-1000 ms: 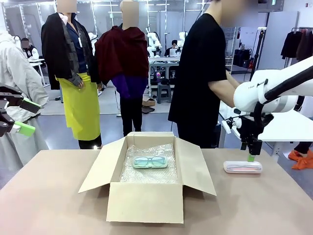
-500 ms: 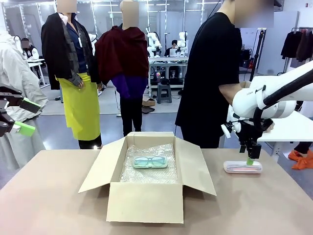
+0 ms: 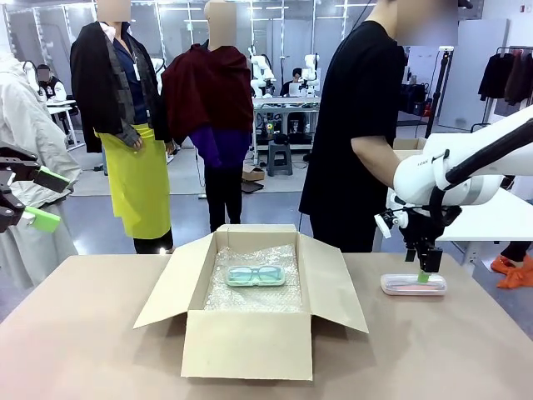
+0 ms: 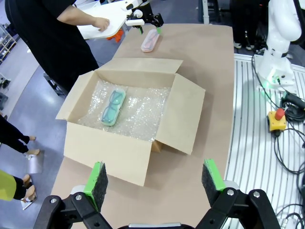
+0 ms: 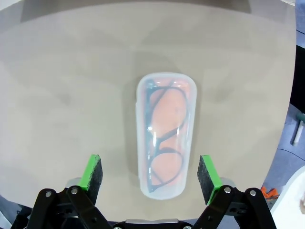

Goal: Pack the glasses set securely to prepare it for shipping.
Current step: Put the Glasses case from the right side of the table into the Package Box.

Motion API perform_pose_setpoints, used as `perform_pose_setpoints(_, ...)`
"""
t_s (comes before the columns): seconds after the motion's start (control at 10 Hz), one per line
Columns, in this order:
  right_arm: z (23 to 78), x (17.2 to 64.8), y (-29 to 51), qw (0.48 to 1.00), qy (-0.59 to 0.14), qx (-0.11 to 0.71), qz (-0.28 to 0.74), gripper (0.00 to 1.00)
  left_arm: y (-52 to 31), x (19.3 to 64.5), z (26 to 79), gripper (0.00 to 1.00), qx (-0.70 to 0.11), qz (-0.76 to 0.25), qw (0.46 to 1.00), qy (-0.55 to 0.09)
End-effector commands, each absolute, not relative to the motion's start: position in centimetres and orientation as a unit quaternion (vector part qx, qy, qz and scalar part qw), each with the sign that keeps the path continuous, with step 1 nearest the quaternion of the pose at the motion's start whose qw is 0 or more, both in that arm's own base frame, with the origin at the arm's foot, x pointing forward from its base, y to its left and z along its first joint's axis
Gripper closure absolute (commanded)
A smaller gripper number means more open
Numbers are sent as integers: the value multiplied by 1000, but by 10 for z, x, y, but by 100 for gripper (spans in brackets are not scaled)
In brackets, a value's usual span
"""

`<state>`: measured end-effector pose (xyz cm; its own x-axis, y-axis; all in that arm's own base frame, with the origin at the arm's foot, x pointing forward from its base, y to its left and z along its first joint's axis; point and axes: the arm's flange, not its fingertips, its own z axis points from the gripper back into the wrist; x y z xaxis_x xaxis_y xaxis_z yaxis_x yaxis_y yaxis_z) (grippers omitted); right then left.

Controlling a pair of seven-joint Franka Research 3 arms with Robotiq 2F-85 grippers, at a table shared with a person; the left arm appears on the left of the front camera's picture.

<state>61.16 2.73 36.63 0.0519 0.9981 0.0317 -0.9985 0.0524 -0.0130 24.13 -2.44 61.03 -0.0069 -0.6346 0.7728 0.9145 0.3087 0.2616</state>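
Right pincer (image 5: pixel 148 161) spread over salmon-pink pack (image 5: pixel 164 138), contact unclear; left pincer (image 4: pixel 154 167) spread, cropped at front view's edge; mint-green pack (image 4: pixel 113 108) in box (image 4: pixel 107 155).

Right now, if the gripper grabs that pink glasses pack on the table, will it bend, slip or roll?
The pink pack is probably stiff: it looks like a moulded clear shell. Its glossy lid might slip in the open right gripper hovering over it. Flat on the table, it likely slides, not rolls.
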Motion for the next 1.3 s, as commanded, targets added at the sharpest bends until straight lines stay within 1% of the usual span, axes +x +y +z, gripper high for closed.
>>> perform_pose_setpoints(0.0,349,613,23,715,-29,-17,699,0,-24,242,612,0,-167,-570,676,-436)
perform_pose_setpoints(0.2,336,619,20,715,-16,5,699,0,-24,242,612,0,-167,-570,676,-436)
perform_pose_setpoints(0.9,312,624,18,710,-15,1,704,0,-24,242,612,0,-167,-570,676,-436)
perform_pose_setpoints(1.1,313,624,18,709,-14,-3,705,15,-24,242,612,0,-167,-570,676,-436)
perform_pose_setpoints(1.2,313,624,18,709,-13,-3,705,26,-24,242,612,0,-167,-570,676,-436)
